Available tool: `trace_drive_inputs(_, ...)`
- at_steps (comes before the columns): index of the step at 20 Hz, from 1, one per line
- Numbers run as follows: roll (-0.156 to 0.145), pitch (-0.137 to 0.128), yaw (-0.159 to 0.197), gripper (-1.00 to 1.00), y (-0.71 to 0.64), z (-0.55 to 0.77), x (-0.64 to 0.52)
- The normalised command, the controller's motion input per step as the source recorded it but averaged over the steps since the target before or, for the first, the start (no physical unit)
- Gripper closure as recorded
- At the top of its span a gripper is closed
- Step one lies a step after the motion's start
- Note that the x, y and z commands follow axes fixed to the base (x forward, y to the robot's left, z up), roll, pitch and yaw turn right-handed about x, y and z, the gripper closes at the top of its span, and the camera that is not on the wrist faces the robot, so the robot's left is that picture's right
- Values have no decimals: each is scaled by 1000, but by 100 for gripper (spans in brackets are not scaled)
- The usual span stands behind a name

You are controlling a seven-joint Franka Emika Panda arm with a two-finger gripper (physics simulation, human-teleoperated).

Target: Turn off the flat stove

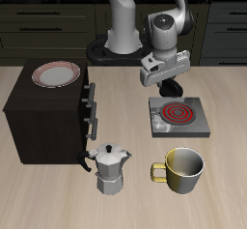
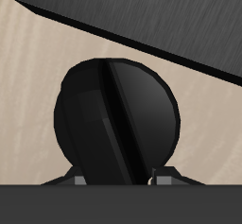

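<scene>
The flat stove (image 1: 178,117) is a low grey square plate near the table's middle, and its spiral coil burner (image 1: 178,108) glows red. My gripper (image 1: 172,86) hangs low over the stove's back edge and the knob shows just below it in the exterior view. In the wrist view the round black knob (image 2: 115,122), with a raised ridge across it, fills the picture beside the stove's dark edge (image 2: 132,15). Only the tips of my gripper (image 2: 118,180) show, apart from each other, close in front of the knob. The fingers hold nothing that I can see.
A big dark-brown box (image 1: 46,117) with side knobs carries a red-rimmed plate (image 1: 56,74). A metal moka pot (image 1: 111,168) and a yellow mug (image 1: 181,169) stand near the table's front edge, before the stove.
</scene>
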Motion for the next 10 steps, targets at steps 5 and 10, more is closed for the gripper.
trace_drive_inputs(5,-12,-2,-36,100,3,33,95)
trace_drive_inputs(10,-14,1,-69,100,68,93,74)
